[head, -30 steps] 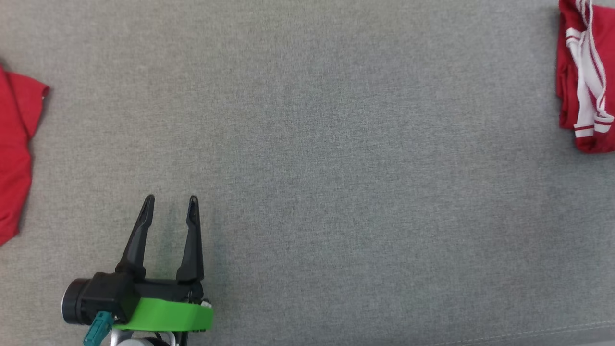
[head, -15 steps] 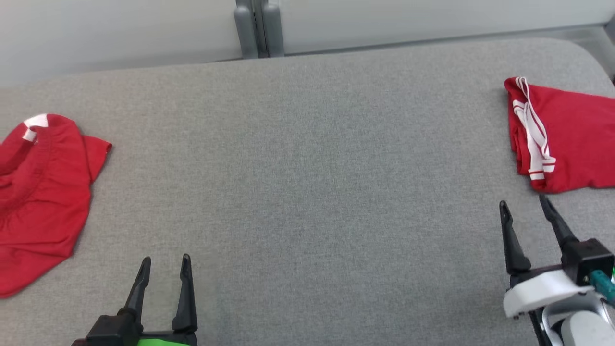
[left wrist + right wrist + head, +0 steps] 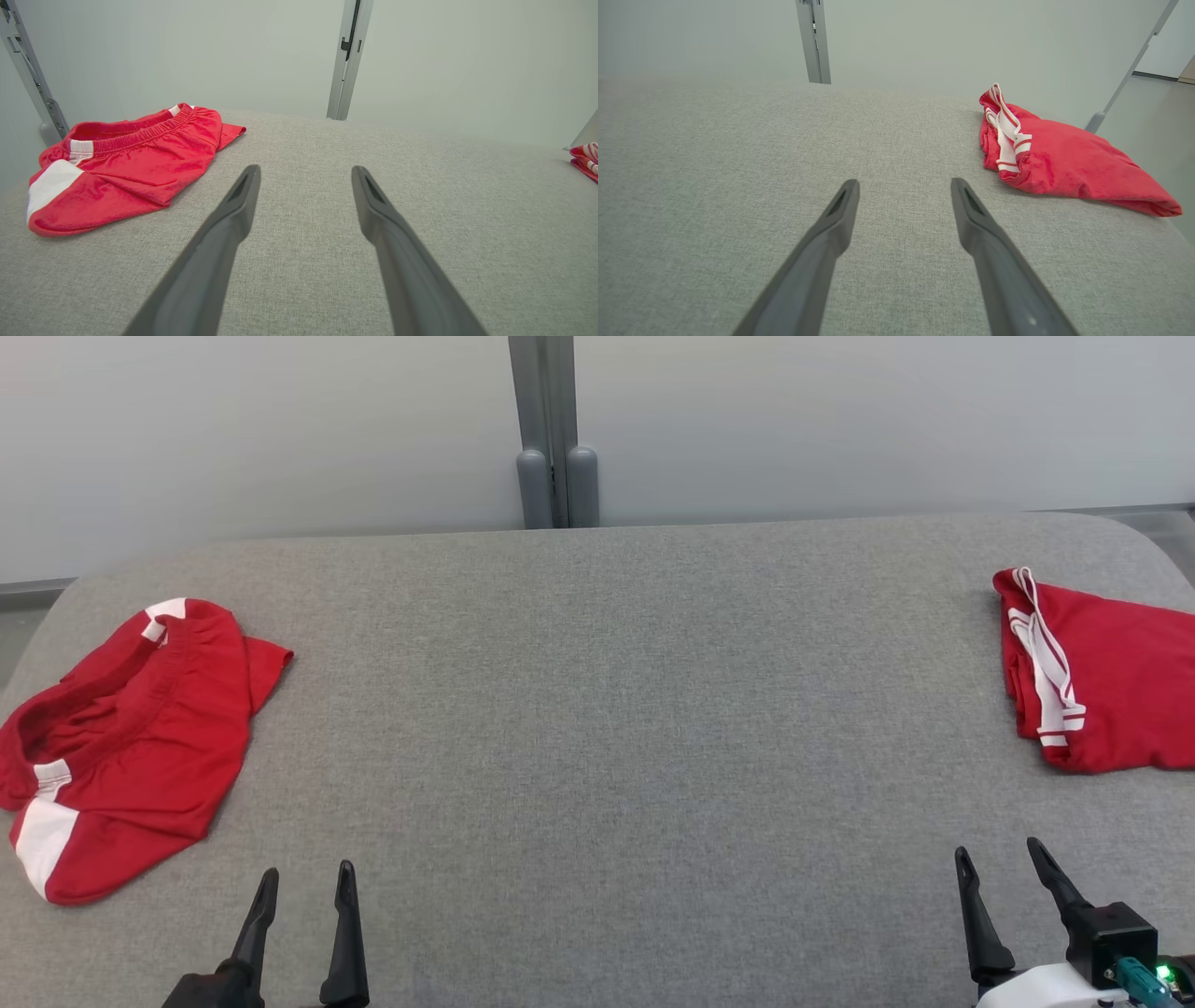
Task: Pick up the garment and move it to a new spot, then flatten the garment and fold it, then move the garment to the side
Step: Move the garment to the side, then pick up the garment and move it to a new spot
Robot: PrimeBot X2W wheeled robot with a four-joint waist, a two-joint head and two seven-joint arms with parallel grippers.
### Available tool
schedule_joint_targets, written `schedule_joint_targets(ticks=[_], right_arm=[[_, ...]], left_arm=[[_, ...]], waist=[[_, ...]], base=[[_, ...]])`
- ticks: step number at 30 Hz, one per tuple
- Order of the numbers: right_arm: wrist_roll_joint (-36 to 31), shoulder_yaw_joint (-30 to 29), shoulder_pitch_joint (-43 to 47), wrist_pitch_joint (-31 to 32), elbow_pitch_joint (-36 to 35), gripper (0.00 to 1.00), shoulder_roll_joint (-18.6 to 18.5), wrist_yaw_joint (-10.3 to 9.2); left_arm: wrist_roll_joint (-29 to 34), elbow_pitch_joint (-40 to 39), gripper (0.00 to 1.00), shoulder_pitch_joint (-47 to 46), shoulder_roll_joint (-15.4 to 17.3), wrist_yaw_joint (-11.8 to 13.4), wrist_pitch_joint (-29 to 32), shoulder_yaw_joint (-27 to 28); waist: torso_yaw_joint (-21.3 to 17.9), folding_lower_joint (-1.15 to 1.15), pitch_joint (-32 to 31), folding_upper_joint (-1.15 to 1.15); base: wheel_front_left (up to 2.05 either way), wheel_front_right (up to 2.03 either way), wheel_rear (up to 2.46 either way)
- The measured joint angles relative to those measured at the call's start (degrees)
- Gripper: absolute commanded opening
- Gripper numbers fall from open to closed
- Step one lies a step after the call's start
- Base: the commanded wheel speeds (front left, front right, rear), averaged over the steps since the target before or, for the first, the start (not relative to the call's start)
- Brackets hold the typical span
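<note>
At your nine o'clock the garment (image 3: 140, 747) is red, with white blocks at its waistband and hem. At three o'clock the folded garment (image 3: 1111, 681) is red, trimmed in white stripes. You have a heathered grey tabletop (image 3: 616, 709), black fingers (image 3: 347, 943) and a pale grey wall (image 3: 280, 429).

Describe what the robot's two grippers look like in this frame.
The left gripper has two long, dark jaws tapering to points on a black base. The right gripper has the same jaws, plus a black block, a white housing, a teal connector and a small green light.
</note>
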Motion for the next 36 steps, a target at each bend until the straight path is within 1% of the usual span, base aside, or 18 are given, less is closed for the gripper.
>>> schedule_joint_targets(ticks=[14, 19, 23, 27, 32, 36], right_arm=[[0.2, 1.1, 0.0, 0.0, -0.2, 1.0, 0.3, 0.0], [0.7, 2.2, 0.0, 0.0, -1.2, 1.0, 0.4, 0.0], [1.0, 4.1, 0.0, 0.0, -1.0, 1.0, 0.8, 0.0], [1.6, 5.3, -0.7, 0.0, -1.0, 1.0, 1.0, 0.0], [2.1, 6.5, -2.5, 0.0, -0.5, 1.0, 0.9, 0.0], [2.5, 6.9, -3.8, 0.0, -0.3, 1.0, 0.2, 0.0]], left_arm=[[-0.6, 0.8, 1.0, 0.4, 0.0, -0.4, 0.0, -0.4], [-0.5, 1.0, 1.0, 0.0, 0.0, -0.6, 0.0, -0.9], [-0.6, 1.3, 1.0, -0.1, 0.0, -0.4, 0.0, -1.0], [-1.0, 1.3, 1.0, 0.7, 0.0, 0.1, 0.0, -0.8], [-1.3, 1.4, 1.0, 1.9, 0.0, 0.1, 0.0, -0.2], [-2.5, 1.7, 1.0, 1.7, 0.0, 0.4, 0.0, 0.1]], waist=[[0.7, 0.0, -0.4, 0.0], [2.3, 0.0, -0.4, 0.0], [5.2, 0.0, -0.6, 0.0], [9.1, 0.0, -0.7, 0.0], [14.0, 0.0, -0.8, 0.0], [16.2, 0.0, 0.0, 0.0]], base=[[0.0, 0.0, 0.0], [0.0, 0.0, 0.0], [0.0, 0.0, 0.0], [0.0, 0.0, 0.0], [0.0, 0.0, 0.0], [0.0, 0.0, 0.0]])
